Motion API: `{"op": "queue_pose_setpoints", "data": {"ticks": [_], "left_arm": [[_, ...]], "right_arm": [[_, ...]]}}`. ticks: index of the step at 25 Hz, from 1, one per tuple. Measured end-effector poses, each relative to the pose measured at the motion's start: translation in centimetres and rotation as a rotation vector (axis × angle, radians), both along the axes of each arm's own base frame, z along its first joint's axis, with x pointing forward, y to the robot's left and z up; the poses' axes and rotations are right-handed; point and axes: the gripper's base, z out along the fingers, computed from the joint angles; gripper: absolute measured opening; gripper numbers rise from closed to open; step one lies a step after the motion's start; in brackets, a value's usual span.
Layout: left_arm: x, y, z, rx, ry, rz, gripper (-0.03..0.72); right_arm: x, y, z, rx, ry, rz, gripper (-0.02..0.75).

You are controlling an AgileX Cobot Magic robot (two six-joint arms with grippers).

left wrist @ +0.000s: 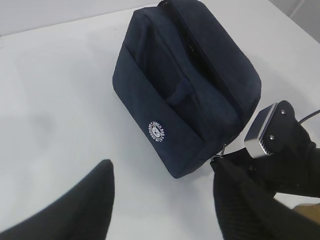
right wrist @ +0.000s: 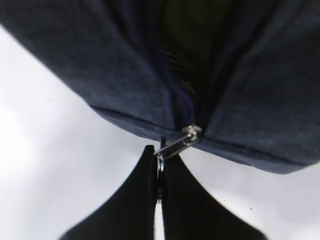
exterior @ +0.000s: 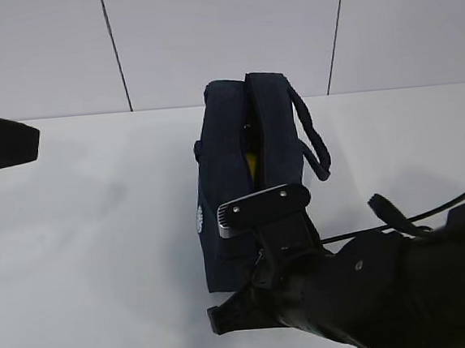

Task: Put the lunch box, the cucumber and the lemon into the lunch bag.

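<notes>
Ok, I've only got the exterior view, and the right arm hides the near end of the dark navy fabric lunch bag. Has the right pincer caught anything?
Observer: Yes. In the right wrist view the right pincer is shut on the small metal ring pull at the end of the dark navy fabric lunch bag.
Operator: Is the zipper closed above it?
Observer: No, the zipper track is parted above the slider.
Operator: And the left pincer?
Observer: The left pincer is open and empty, over the bare white table beside the bag.
</notes>
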Motion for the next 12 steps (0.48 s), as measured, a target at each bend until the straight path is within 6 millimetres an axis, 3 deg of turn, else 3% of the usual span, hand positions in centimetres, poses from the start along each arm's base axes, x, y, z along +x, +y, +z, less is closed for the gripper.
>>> {"op": "queue_pose_setpoints", "data": {"ticks": [12], "left_arm": [[0.0,0.0,0.0,-0.001,-0.002,0.001,0.441]], "right_arm": [[-1.4,-1.7,3.0,-0.027,-0.027,0.067,0.02]]}}
